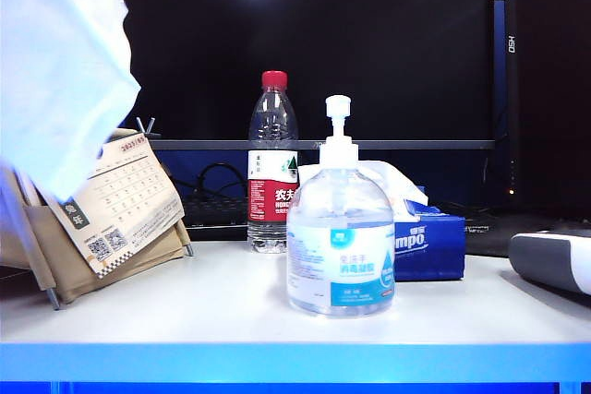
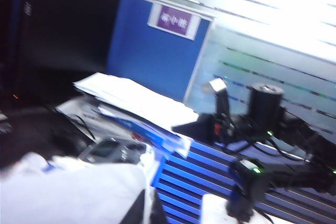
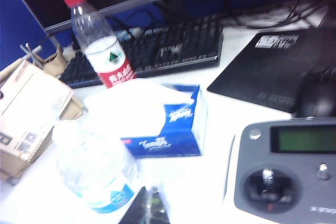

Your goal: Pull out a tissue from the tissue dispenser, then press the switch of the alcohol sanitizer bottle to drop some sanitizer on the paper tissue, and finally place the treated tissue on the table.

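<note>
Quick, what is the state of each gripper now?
Left gripper: shut on the tissue, raised at the left.
Right gripper: shut, holding nothing, beside the alcohol sanitizer bottle.

A white tissue (image 1: 55, 53), a blue tissue dispenser (image 1: 429, 244) lettered in white, and a clear, white-and-blue-labelled alcohol sanitizer bottle (image 1: 341, 237) are shown.

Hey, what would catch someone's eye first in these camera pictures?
Probably the white tissue hanging large at the exterior view's upper left, seemingly held by the shut left hand. Next, the alcohol sanitizer bottle front and centre on the table, with the blue tissue dispenser just behind it.
</note>
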